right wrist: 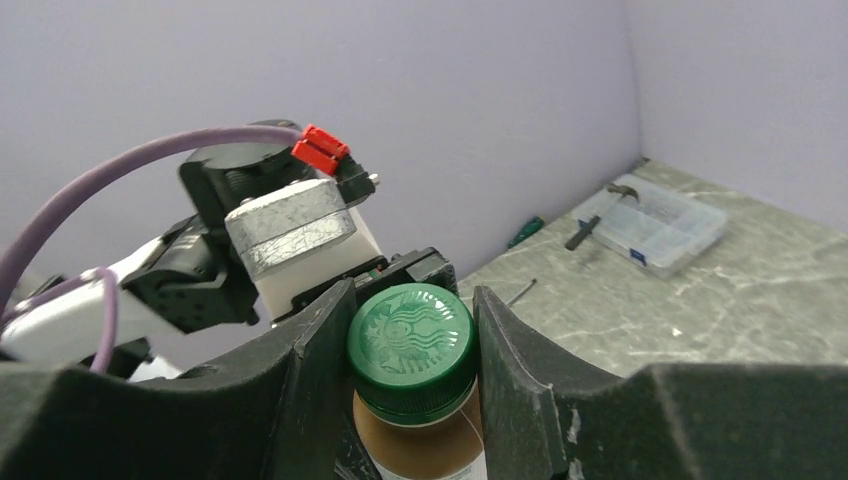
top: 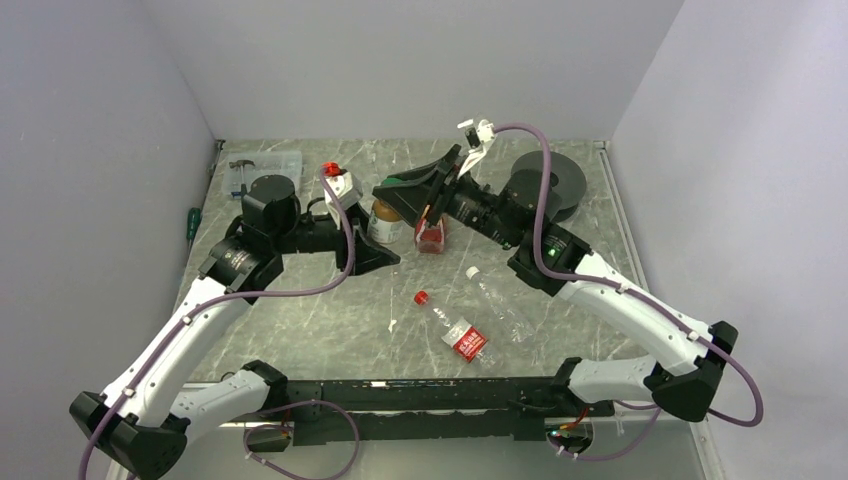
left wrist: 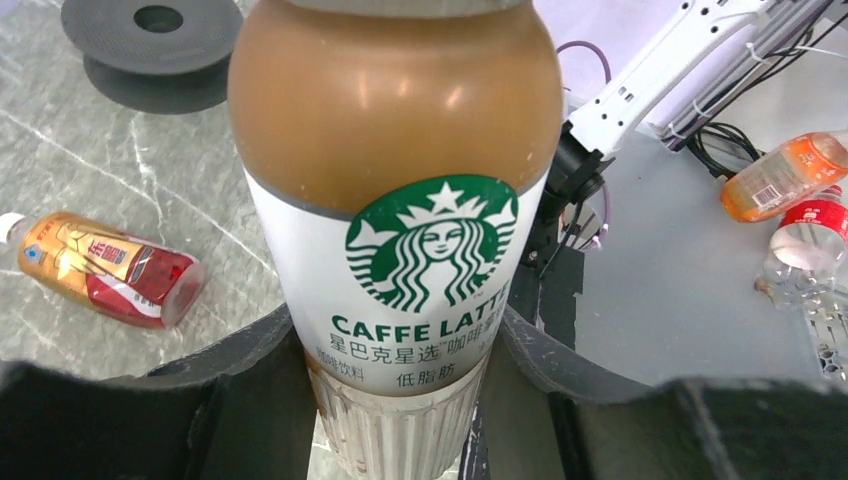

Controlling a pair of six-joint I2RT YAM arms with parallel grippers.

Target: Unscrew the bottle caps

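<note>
Right pincer (right wrist: pixel 411 345) pinches the green cap (right wrist: pixel 411 330). Left pincer (left wrist: pixel 395 400) clamps the ribbed base of the latte bottle (left wrist: pixel 390 130), which is held in the air above the counter (top: pixel 330 320) at upper centre of the overhead view. If that lower hold slips, the bottle would likely spin with its cap or tip. It holds tan liquid and wears a white label.

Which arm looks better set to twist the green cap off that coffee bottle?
The right. The right claw is clamped on the green cap, while the left claw grips the coffee bottle low on its body, likely just steadying it.
</note>
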